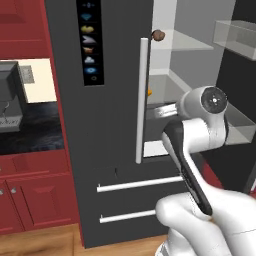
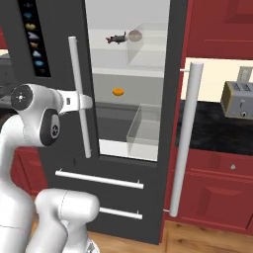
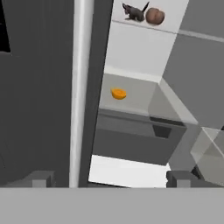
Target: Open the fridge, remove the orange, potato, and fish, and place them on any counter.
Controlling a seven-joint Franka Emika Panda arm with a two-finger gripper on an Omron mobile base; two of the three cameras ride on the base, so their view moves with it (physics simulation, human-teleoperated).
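Nearest your hand camera, the two dark fingertips (image 3: pixel 41 178) rise at the bottom edge, set wide apart with nothing between them, so you can read the gripper (image 3: pixel 109 180) as open. Just above the left fingertip, the long white handle (image 3: pixel 81 87) of the closed left door runs up the frame. To its right you look into the fridge (image 3: pixel 144 52) through the open right door. At upper centre of that view, the fish (image 3: pixel 133 12) and the potato (image 3: pixel 155 16) sit side by side on the top shelf, apparently touching, though the view is too coarse to be sure. Below them, at mid-frame, the orange (image 3: pixel 118 93) rests alone on the next shelf.

From the right base camera you see the same order: fish (image 2: pixel 116 38) and potato (image 2: pixel 134 35) at top centre, orange (image 2: pixel 118 92) below, and the open door's handle (image 2: pixel 185 138) standing at right. From the left base camera, the potato (image 1: pixel 158 35) shows at upper centre beside the handle (image 1: pixel 141 100), and a sliver of orange (image 1: pixel 149 92) peeks out lower down.
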